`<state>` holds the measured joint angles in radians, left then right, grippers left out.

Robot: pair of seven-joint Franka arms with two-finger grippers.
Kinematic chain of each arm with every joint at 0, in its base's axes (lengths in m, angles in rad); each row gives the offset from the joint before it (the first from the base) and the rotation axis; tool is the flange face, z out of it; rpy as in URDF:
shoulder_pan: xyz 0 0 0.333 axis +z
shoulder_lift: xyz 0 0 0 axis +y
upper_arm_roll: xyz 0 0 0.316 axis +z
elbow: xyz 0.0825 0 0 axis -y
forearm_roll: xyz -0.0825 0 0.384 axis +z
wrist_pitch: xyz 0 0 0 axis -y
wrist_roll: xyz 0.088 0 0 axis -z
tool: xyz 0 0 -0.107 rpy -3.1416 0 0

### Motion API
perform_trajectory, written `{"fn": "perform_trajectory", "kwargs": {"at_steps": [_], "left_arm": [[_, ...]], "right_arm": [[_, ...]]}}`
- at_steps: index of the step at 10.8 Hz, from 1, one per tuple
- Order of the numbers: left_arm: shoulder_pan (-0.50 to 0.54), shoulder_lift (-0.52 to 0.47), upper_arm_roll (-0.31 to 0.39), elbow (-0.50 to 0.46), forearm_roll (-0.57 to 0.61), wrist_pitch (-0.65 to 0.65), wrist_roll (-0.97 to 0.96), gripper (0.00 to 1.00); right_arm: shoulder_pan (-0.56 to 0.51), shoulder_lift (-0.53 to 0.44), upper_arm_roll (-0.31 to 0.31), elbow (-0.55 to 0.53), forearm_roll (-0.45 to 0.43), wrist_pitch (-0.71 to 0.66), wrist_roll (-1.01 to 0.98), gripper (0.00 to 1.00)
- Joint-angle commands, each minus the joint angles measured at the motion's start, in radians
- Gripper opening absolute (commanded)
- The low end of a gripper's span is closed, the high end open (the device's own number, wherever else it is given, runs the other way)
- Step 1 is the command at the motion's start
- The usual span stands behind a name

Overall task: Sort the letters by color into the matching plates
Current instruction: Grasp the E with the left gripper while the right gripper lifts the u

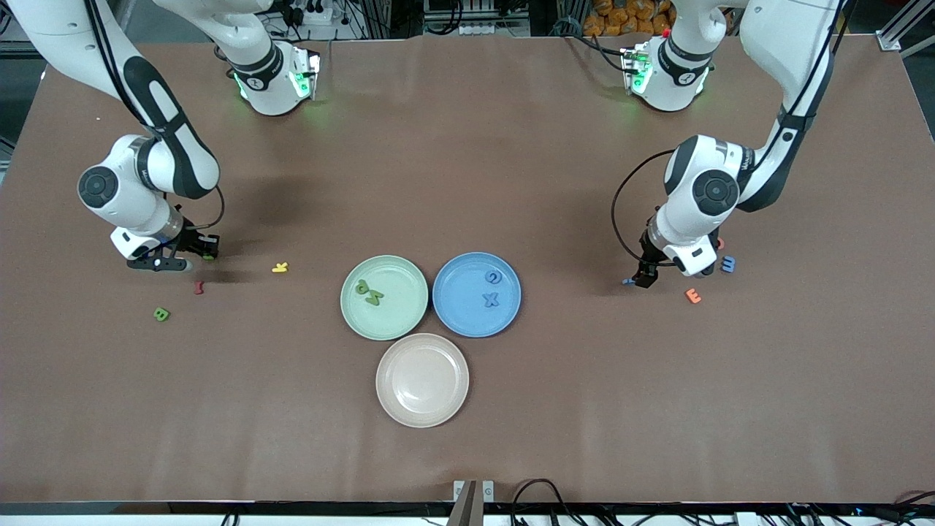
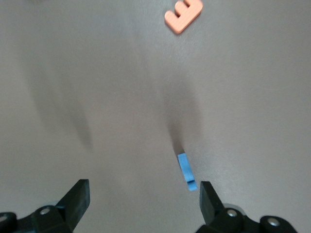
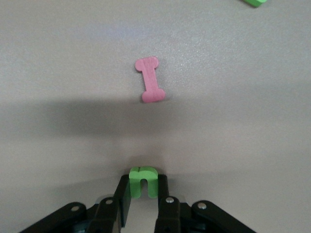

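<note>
A: The right tool is clamped on a green letter low over the worktop at its arm's end. Light, squashy foam, probably; gripping its flat sides suits it.

B: And the left tool?

A: Jaws wide, straddling a thin blue letter. Pinch that across its edges.

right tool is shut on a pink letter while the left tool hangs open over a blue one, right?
Not quite. The right tool is shut on a green letter; the pink letter lies free on the table, as the right wrist view shows. The left tool does hang open over a blue letter.
</note>
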<state>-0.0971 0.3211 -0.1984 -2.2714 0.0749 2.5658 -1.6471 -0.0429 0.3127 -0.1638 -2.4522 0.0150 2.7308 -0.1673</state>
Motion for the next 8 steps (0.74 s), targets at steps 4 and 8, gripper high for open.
{"fn": "perform_trajectory", "kwargs": {"at_steps": [4,8], "left_arm": [[-0.027,0.061,0.056,0.006,-0.009,0.083,-0.076,1.00],[-0.035,0.091,0.057,0.027,-0.012,0.123,-0.077,1.00]], "right_arm": [[-0.025,-0.040,0.053,0.039,0.002,-0.083,0.011,0.23],[-0.019,-0.053,0.119,0.100,0.064,-0.160,0.115,0.23]]}}
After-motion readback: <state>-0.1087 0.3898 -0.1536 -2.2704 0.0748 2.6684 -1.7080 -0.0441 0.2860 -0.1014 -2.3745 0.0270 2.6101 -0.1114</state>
